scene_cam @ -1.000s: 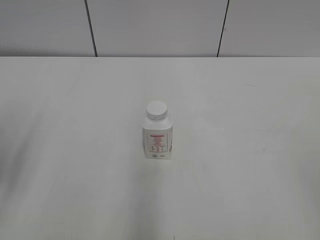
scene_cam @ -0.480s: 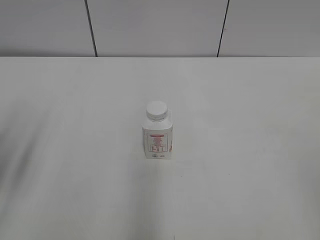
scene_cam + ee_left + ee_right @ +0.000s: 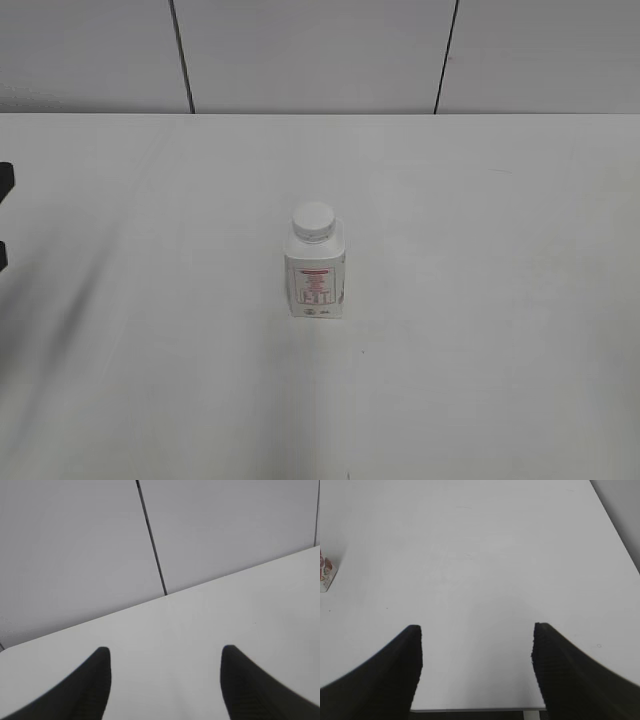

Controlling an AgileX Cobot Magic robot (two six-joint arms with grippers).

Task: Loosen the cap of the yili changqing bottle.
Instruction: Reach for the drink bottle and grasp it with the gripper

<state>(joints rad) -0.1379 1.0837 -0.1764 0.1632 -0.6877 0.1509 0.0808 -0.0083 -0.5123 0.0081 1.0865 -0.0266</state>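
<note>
The yili changqing bottle (image 3: 316, 278) stands upright in the middle of the white table, white with a pink-red label. Its white ribbed cap (image 3: 313, 221) sits on top. A corner of the bottle's base shows at the left edge of the right wrist view (image 3: 326, 572). My left gripper (image 3: 165, 652) is open and empty over the bare table; its black fingertips just show at the left edge of the exterior view (image 3: 4, 215), far left of the bottle. My right gripper (image 3: 477, 628) is open and empty near the table's front edge, and is out of the exterior view.
The white table (image 3: 480, 330) runs back to a grey panelled wall (image 3: 320, 55) with two dark seams. The table's front edge (image 3: 470, 710) shows under my right gripper, and its right edge (image 3: 620, 535) runs along the right of that view.
My left gripper's dark fingertips have entered the exterior view at the left edge. The bottle has not moved.
</note>
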